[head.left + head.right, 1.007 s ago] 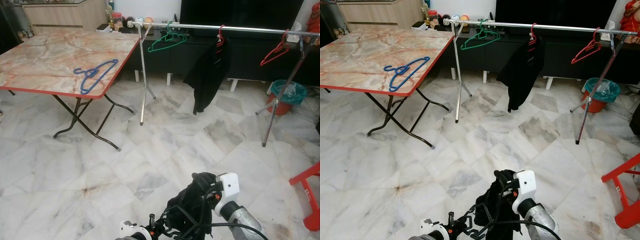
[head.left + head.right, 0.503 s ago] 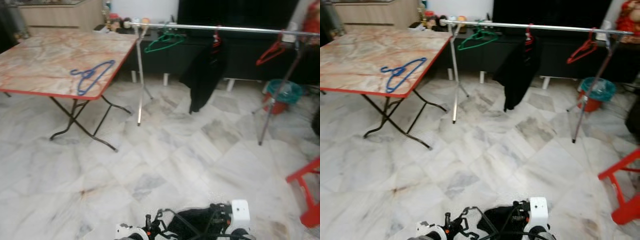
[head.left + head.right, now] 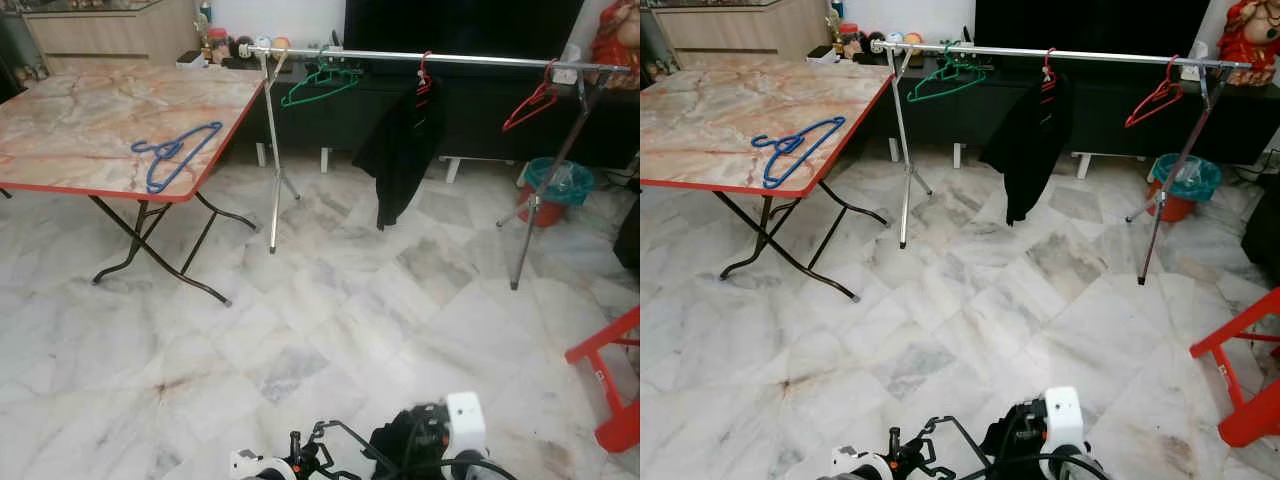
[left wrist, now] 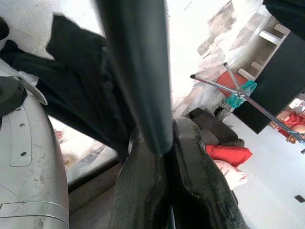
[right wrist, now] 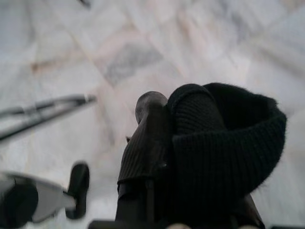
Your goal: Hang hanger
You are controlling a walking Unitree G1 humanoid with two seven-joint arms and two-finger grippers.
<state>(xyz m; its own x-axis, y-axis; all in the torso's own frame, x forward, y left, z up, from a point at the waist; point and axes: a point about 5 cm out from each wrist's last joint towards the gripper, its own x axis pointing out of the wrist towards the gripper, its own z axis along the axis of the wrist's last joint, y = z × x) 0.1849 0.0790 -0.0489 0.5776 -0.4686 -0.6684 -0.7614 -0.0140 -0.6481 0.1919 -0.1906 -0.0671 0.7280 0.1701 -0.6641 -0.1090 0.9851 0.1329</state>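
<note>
Left eye view: you've three hangers on the rail [image 3: 440, 58], green [image 3: 318, 82], two red [image 3: 530, 103]; one blue hanger [image 3: 176, 154] at 10 o'clock. Left gripper [image 4: 164, 157] pinches a black rod [image 4: 138, 71]; right gripper [image 5: 157, 143] pinches black cloth [image 5: 224, 152].

The right gripper [image 5: 157, 143], clamped on a black garment [image 5: 224, 157], has dropped: a second ago its white wrist block and the bundled cloth stood well up from the bottom edge of the head views at about 5 o'clock, and now the block and much of the dark cloth [image 3: 405, 450] still show above that edge, only lower. The left gripper [image 4: 164, 157], pinched on a dark hanger bar [image 4: 138, 71], stays low at 6 o'clock, its thin wire now looping out in front. The half-second-old blur has cleared, and the camera's aim has shifted, so the rail [image 3: 430, 58] and table [image 3: 60, 130] sit slightly differently.
</note>
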